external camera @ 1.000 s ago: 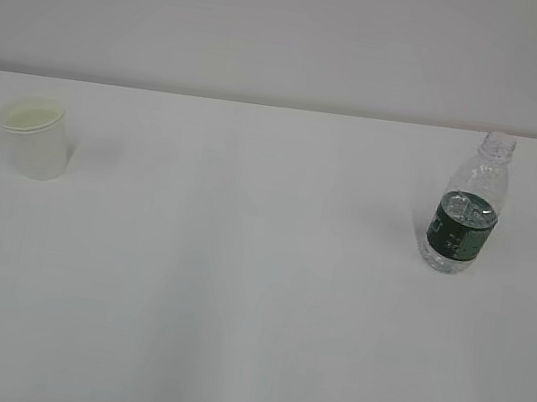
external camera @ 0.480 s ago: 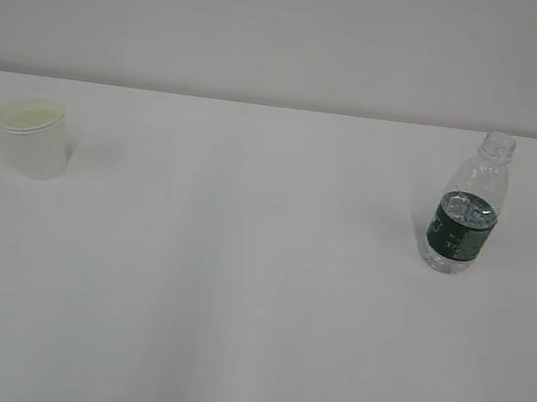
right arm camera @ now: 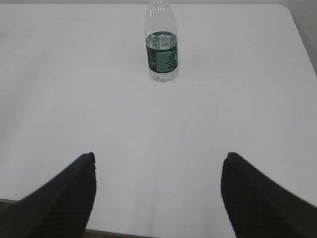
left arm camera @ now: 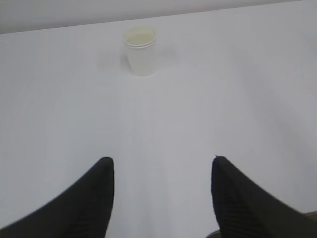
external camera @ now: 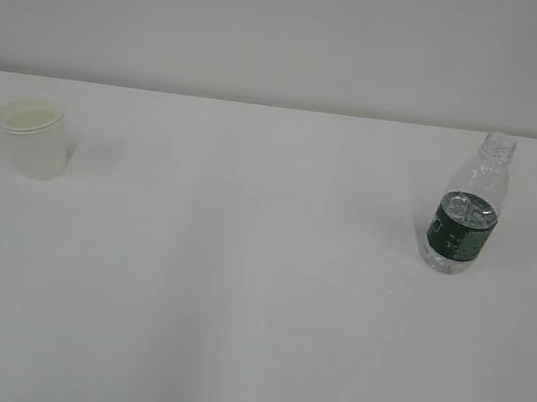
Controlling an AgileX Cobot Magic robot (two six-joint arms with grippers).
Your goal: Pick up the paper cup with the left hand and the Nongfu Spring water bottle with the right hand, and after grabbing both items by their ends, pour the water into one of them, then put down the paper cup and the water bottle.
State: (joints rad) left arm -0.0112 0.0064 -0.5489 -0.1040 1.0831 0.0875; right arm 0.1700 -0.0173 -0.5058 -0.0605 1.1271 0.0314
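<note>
The plain white table [external camera: 254, 300] carries only two items, set well apart: cup towards the left side, bottle towards the right, both upright.

The small clear ribbed plastic Nongfu Spring water bottle [external camera: 465, 205] with its dark green label band stands capless near the right edge. Its neck is open. A level of clear water [right arm camera: 161, 74] appears to sit about the label, though the exact fill cannot be confirmed.

The small white paper cup [external camera: 33, 139], tapered, with rolled rim and pale cream interior, stands mouth up. No liquid is discernible inside.

The left hand [left arm camera: 161, 198], seen only as two black fingers in its wrist view, stands apart-jawed and holds nothing, with the cup far ahead and slightly left of centre. The right hand [right arm camera: 158, 198] likewise shows spread black fingers with nothing between them; the bottle lies ahead, near centre.

Assessment: the step in hand is the approach, and neither item is yet touched. Each hand should advance level and centre its target between the fingers. The cup wants a light closing near its base to avoid crushing. The bottle wants a low, firm hold, since its open neck will spill if knocked.
</note>
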